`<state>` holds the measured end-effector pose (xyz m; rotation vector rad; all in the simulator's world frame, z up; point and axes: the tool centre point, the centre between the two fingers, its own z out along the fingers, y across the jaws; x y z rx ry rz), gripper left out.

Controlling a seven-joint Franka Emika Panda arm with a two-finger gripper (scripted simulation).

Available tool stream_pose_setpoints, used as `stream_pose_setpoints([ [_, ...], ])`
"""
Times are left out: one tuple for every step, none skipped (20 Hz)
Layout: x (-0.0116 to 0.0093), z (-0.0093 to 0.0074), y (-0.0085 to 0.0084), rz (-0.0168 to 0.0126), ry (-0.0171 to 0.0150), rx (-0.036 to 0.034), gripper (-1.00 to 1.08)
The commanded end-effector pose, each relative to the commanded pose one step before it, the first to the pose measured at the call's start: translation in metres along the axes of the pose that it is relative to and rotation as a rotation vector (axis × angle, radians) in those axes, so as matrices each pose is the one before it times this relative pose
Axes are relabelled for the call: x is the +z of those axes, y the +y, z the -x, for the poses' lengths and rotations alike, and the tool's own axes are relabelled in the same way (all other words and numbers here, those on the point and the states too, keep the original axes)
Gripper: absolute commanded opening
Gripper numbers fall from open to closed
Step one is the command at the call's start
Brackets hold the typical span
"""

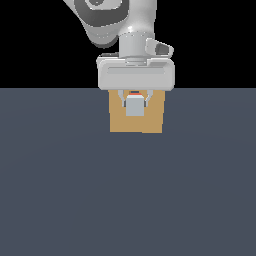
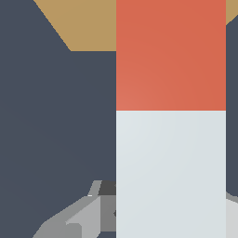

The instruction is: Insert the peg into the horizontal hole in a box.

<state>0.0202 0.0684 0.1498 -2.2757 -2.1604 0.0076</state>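
Peg (image 1: pixel 134 105) in hand (image 1: pixel 134 100), before box (image 1: pixel 155 117)

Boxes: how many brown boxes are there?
1. The box sits on the floor behind the claw, which holds the peg in front of it. The wrist view shows its edge past the peg's orange end. No others show.
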Motion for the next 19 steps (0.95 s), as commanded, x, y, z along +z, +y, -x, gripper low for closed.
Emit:
stream_pose_setpoints([
  [-0.00287,-0.01023,0.00074,0.00531,0.00147,-0.00169,-1.0],
  [0.00003,-0.00555,-0.00012,0.0,0.0,0.0,-1.0],
  [0.00003,-0.00641,-0.00012,0.0,0.0,0.0,-1.0],
  [-0.0004,-0.00721,-0.00021,0.00065,0.00022,0.00008,-1.0],
  [0.00004,-0.00819,-0.00011,0.0,0.0,0.0,-1.0],
  [-0.00039,-0.00896,-0.00018,0.00065,0.00021,0.00008,-1.0],
  [0.00005,-0.00969,-0.00005,0.0,0.0,0.0,-1.0],
  [-0.00039,-0.00966,-0.00008,0.00066,0.0002,0.00008,-1.0],
  [0.00005,-0.00895,0.00006,0.0,0.0,0.0,-1.0],
  [-0.0004,-0.00807,0.00002,0.00067,0.00017,0.00006,-1.0],
  [0.00004,-0.00729,0.00016,0.0,0.0,0.0,-1.0],
  [-0.00042,-0.00641,0.00009,0.00068,0.00012,0.00003,-1.0],
  [0.00003,-0.00558,0.00021,0.0,0.0,0.0,-1.0],
  [0.00003,-0.0047,0.00021,0.0,0.0,0.0,-1.0],
  [0.00002,-0.00381,0.0002,0.0,0.0,0.0,-1.0],
  [0.00001,-0.0029,0.00017,0.0,0.0,0.0,-1.0],
  [-0.00042,-0.00207,0.00001,0.00069,0.0,-0.00007,-1.0],
  [0.00001,-0.0012,0.00008,0.0,0.0,0.0,-1.0],
  [0.0,-0.0004,0.00003,0.0,0.0,0.0,-1.0],
])
